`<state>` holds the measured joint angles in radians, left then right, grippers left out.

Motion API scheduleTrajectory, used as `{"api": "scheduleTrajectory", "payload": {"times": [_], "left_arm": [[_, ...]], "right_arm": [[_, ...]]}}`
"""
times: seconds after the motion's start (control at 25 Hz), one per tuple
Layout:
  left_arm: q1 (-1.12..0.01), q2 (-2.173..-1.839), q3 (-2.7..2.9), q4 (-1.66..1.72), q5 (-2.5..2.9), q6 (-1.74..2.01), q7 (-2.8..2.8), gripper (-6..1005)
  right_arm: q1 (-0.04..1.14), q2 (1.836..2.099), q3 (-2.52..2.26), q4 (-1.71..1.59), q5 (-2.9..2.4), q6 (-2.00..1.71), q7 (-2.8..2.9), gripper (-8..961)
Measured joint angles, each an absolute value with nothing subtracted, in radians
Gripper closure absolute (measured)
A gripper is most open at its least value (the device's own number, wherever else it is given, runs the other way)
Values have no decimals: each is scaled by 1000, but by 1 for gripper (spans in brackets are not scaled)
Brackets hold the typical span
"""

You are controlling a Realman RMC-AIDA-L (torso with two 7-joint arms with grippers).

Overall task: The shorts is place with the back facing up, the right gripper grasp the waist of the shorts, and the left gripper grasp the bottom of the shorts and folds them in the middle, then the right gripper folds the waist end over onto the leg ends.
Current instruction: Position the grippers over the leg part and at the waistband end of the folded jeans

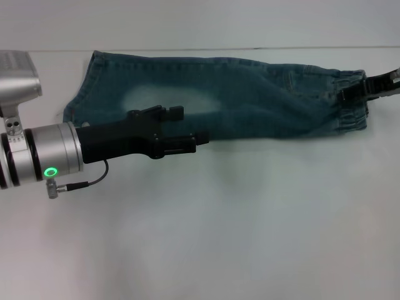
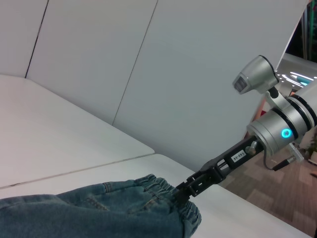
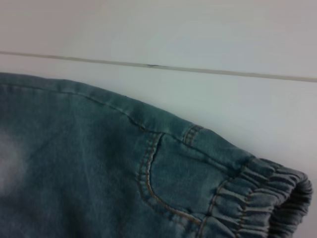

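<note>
**Shorts folded in half, one claw on the waist**

Shorts [image 1: 237, 94] lie on the white table [image 1: 250, 237], folded into one long strip. The waist end [image 1: 350, 103] with its puckered band points to the robot's right. The leg ends [image 1: 78, 103] point to its left.

The right gripper [image 1: 356, 92] sits at the waist end, and its jaws are open around the band. The left wrist view shows this too.

The left gripper [image 1: 184, 128] hangs above the near edge of the shorts, by the pale patch [image 1: 169, 99]. Its jaws are apart and hold nothing.
</note>
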<state>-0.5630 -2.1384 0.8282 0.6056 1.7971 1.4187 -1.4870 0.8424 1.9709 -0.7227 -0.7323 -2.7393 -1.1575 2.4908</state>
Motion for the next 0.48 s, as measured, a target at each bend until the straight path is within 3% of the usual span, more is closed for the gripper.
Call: {"api": "scheduleTrajectory", "payload": {"times": [0.24,0.48], "left_arm": [[-563,-2145,828,604,1796,1415,-1487,62],[-563,-2147,828,604,1796,1415,-1487,62]], "right_arm": [[827,1953,-722,-747,-2743,-1166,2475,246],[815,1952,-722,-745,-2745,-1130,2456,243]]}}
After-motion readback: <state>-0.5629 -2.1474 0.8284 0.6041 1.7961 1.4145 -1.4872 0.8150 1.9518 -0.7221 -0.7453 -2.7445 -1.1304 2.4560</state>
